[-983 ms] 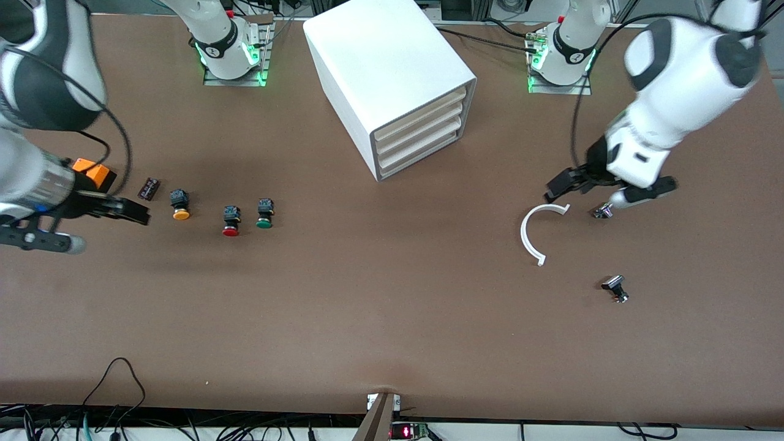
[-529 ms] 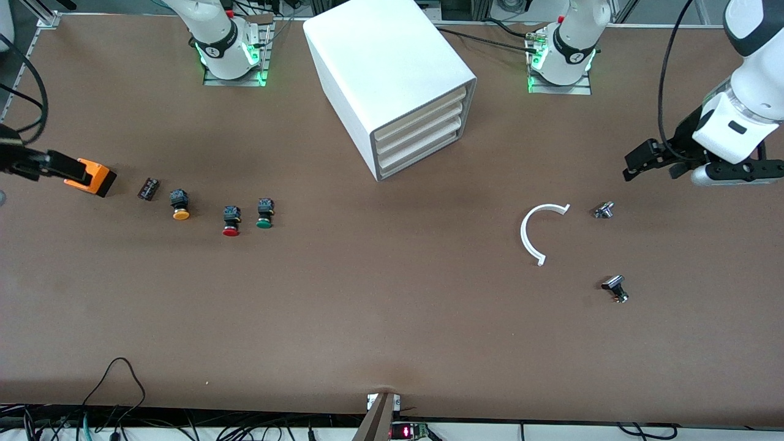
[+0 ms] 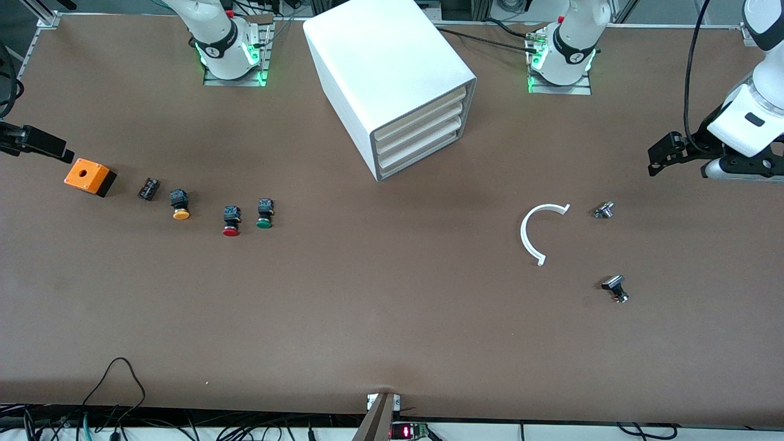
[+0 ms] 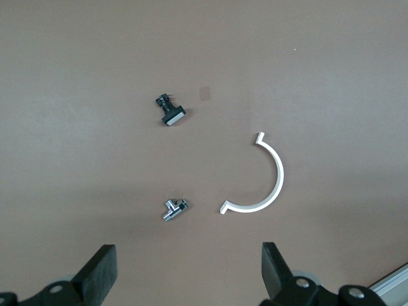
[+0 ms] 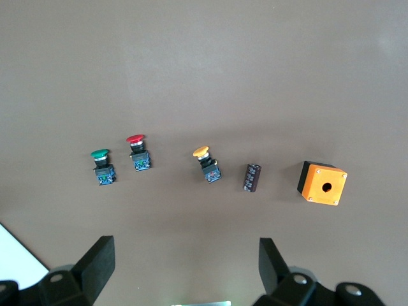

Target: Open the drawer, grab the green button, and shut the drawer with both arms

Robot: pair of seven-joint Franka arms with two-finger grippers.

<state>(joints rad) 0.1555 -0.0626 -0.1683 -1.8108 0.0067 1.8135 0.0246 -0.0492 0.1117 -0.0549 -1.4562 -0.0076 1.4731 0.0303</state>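
The white cabinet stands mid-table with all four drawers shut; the lowest drawer is flush with its front. The green-capped button lies on the table toward the right arm's end, beside a red-capped one. It also shows in the right wrist view. My right gripper is open and empty, over the table edge at the right arm's end by an orange box; its jaws are wide apart. My left gripper is open and empty over the left arm's end; its jaws are wide apart.
An orange box, a small black part and a yellow-capped button lie in a row with the other buttons. A white half ring, a silver part and a black part lie toward the left arm's end.
Both arms have drawn back toward their ends of the table. The right gripper left the buttons' row; the left gripper left the half ring and silver part. Nothing on the table moved.
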